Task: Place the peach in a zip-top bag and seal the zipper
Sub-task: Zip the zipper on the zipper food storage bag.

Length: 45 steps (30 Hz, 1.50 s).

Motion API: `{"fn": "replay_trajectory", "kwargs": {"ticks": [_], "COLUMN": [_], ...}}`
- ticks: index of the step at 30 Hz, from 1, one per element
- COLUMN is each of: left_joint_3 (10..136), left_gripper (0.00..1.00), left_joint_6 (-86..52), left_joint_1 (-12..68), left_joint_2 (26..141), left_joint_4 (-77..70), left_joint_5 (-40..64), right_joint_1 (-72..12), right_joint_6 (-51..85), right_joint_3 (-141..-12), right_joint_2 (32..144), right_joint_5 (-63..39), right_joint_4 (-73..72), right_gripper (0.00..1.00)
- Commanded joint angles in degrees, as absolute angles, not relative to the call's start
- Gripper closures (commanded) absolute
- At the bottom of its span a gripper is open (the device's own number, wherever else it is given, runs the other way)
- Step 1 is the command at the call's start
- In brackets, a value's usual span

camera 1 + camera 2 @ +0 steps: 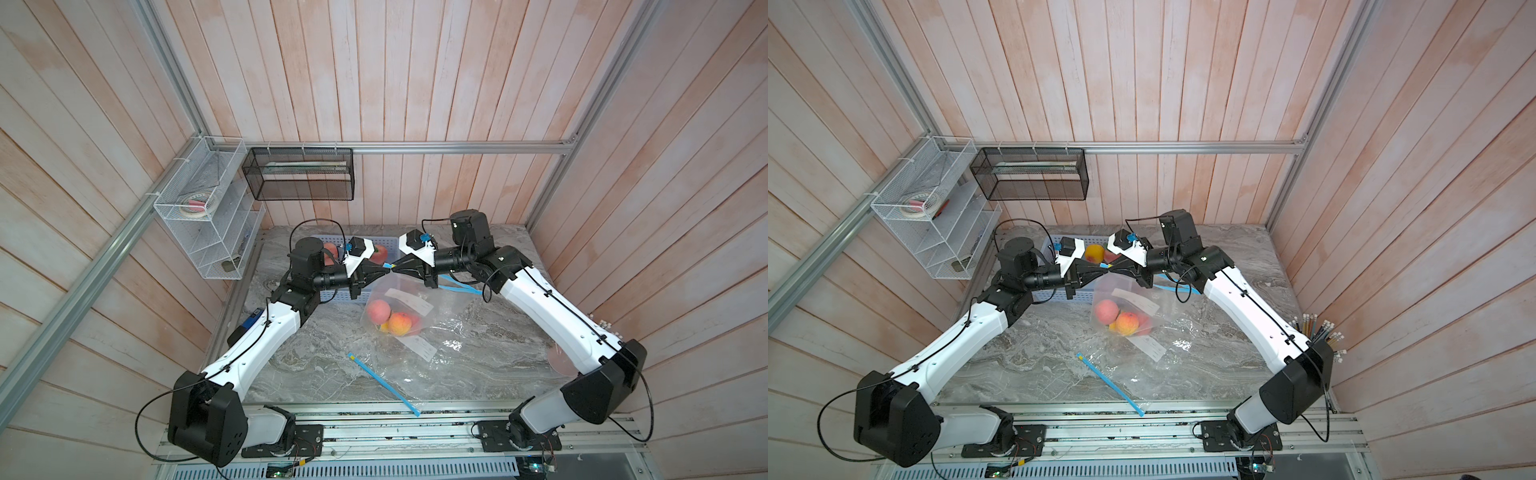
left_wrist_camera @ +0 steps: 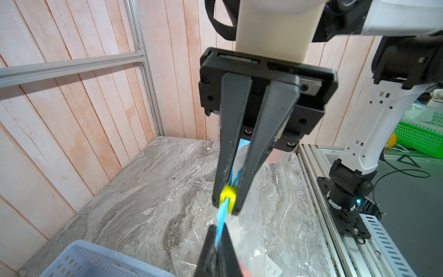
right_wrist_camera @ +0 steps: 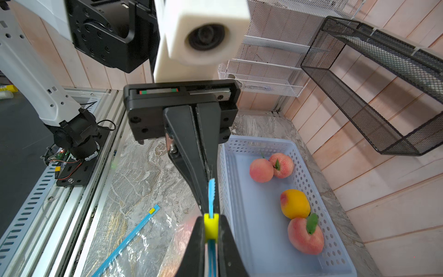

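Right wrist view: right jaws pinch slider [image 3: 211, 226], left jaws clamp zipper [image 3: 211, 191]; bag [image 3: 177, 241] mostly hidden.

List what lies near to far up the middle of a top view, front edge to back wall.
Loose blue zipper strip → peaches in the held bag → left claw and right claw, tip to tip, pinching its zipper → black mesh basket.

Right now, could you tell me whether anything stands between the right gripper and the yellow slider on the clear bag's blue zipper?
Nothing visible does: the right gripper is shut on the yellow plastic slider, and the left gripper pinches the blue zipper strip just beyond it.
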<state>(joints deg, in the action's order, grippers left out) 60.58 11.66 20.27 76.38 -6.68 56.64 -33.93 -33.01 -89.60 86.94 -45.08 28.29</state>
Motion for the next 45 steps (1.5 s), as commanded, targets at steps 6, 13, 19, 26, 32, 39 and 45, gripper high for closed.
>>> {"fn": "replay_trajectory", "kwargs": {"ticks": [6, 13, 19, 26, 32, 39, 45], "left_joint_3": [59.2, 59.1, 59.3, 59.2, 58.9, 58.5, 58.4], "left_gripper": [1.0, 1.0, 1.0, 1.0, 1.0, 1.0, 1.0], "left_joint_6": [7.9, 5.1, 4.3, 2.8, 1.9, 1.1, 0.1], "left_joint_1": [18.5, 18.1, 18.0, 18.0, 17.7, 17.3, 17.0], "left_joint_2": [74.1, 71.4, 70.1, 69.2, 68.8, 68.6, 69.1], "left_joint_4": [-9.7, -7.7, -5.3, -4.1, -3.4, -3.7, -3.9], "left_joint_5": [49.9, 41.5, 37.4, 29.1, 22.2, 18.8, 16.6], "right_joint_1": [-31.5, -31.2, -31.3, -30.8, -28.2, -27.7, -27.2], "right_joint_6": [-31.5, -27.9, -23.8, -18.5, -16.3, -17.6, -17.9], "right_joint_3": [-87.1, -86.9, -85.2, -83.6, -82.7, -80.1, -77.5], "right_joint_2": [83.1, 80.7, 78.3, 76.6, 74.5, 70.4, 67.5], "right_joint_5": [-41.7, -34.2, -25.4, -14.8, -12.7, -11.1, -10.3], "right_joint_4": [29.0, 30.9, 32.0, 32.5, 33.2, 34.0, 34.4], "right_gripper": [0.97, 0.96, 0.96, 0.96, 0.96, 0.96, 0.95]}}
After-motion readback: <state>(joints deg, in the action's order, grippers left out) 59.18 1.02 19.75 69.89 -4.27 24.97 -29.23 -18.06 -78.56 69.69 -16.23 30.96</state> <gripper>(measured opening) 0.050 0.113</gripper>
